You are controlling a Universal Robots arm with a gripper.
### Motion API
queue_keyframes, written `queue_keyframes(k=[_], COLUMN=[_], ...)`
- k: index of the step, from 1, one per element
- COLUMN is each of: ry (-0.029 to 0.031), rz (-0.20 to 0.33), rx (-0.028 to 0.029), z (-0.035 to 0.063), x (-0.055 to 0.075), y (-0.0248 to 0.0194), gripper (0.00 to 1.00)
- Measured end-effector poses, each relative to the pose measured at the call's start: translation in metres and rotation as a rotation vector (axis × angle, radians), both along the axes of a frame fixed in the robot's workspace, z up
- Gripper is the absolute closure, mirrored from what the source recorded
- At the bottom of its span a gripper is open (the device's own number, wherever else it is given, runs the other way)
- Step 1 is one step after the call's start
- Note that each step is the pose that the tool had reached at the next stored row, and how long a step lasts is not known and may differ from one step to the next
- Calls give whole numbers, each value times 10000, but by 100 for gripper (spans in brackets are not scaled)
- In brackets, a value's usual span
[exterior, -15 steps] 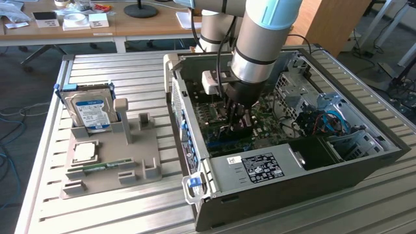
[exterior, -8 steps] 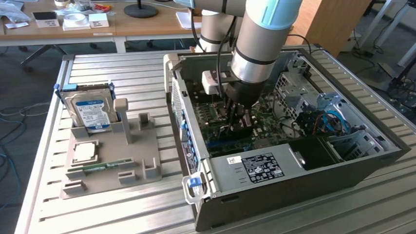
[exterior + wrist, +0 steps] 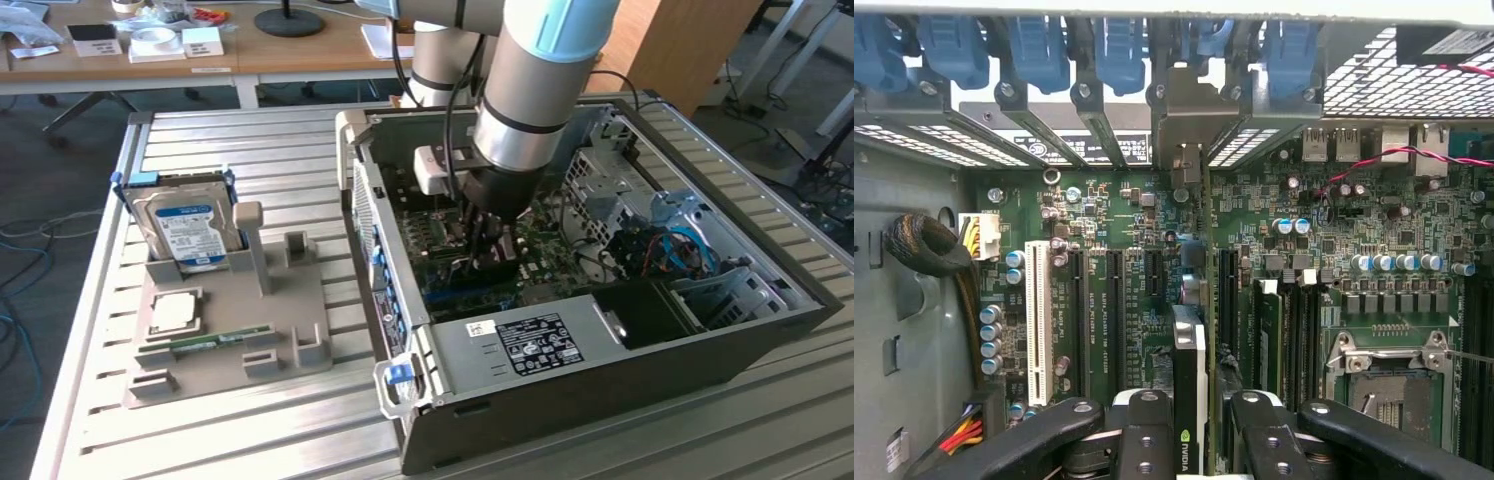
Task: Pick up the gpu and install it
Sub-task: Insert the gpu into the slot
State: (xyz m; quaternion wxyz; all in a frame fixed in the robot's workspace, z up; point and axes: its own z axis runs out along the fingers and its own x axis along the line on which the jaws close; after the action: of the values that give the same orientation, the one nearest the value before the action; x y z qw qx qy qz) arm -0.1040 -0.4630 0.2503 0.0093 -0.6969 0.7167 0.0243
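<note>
Edge-on, the gpu hangs upright over the motherboard, clamped between the fingers of the gripper, deep inside the open computer case. Just beside the card are black expansion slots and a white slot; blue latches line the rear bracket row. Outside, well apart on the grey tray, stands a hard drive.

Matt grey metal computer case, glossy green motherboard, ribbed brushed-metal table, blue plastic latches
</note>
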Motion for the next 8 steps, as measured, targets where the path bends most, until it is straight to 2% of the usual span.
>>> queue_keyframes(k=[8], ry=[2], rz=[1], rx=[-2], z=[-5], x=[-19], y=[-1], gripper=[73])
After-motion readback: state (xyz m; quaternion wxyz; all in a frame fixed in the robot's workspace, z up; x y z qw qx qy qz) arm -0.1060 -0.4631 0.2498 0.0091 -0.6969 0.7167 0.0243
